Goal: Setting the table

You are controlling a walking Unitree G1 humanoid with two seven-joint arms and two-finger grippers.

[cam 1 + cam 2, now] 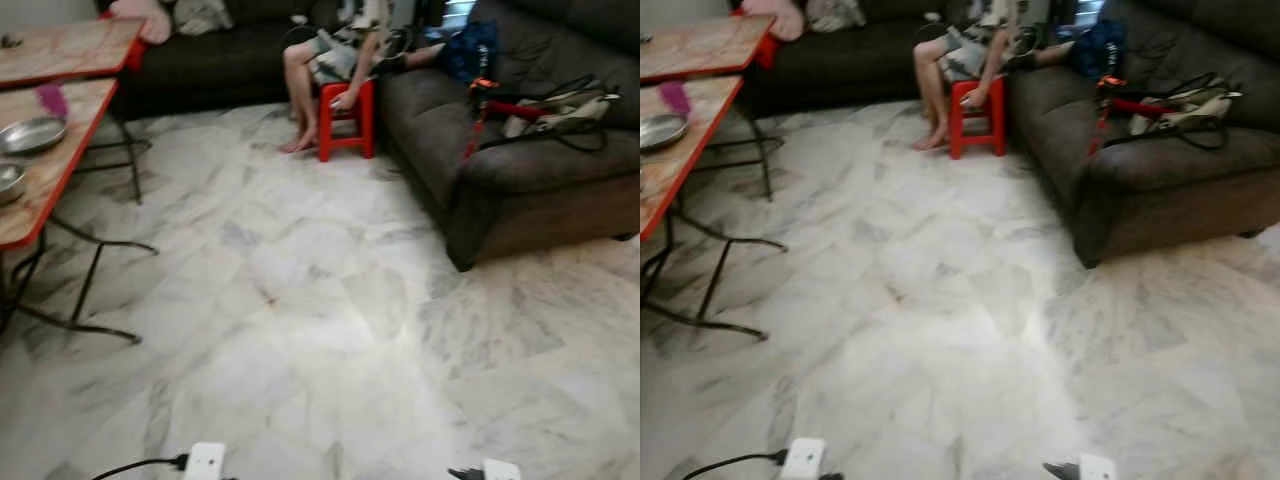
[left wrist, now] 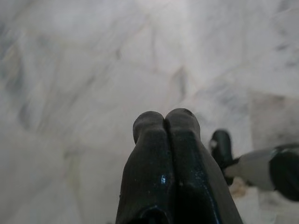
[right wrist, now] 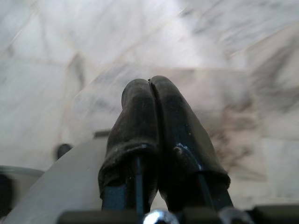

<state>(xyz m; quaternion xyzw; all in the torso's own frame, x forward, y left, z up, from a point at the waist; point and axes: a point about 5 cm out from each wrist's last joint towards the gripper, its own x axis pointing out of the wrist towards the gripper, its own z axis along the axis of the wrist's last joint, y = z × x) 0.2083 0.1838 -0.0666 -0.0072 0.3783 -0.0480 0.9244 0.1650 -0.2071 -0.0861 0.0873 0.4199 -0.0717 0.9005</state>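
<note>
- A folding table (image 1: 62,160) with an orange-edged top and thin black legs stands at the robot's left; a second like it (image 1: 70,45) sits just behind.
- On the nearer top rest a shallow metal dish (image 1: 32,134), a smaller metal bowl (image 1: 8,182) closer to the robot, and a purple item (image 1: 52,99) farther back. What the dish and bowl hold cannot be made out.
- Both vessels lie near the table's right edge.
- Left gripper (image 2: 166,119): fingers pressed together, holding nothing, hanging over the marble floor (image 1: 330,330).
- Right gripper (image 3: 149,86): fingers likewise together and empty, above the same floor.
- A wide stretch of pale tiles lies between the table and a dark sofa (image 1: 520,170) on the right.
- On the sofa seat lie a bag with black straps (image 1: 560,110) and a red tool (image 1: 490,100).
- A person (image 1: 335,60) sits on a red stool (image 1: 345,120) at the far end, feet on the tiles.
</note>
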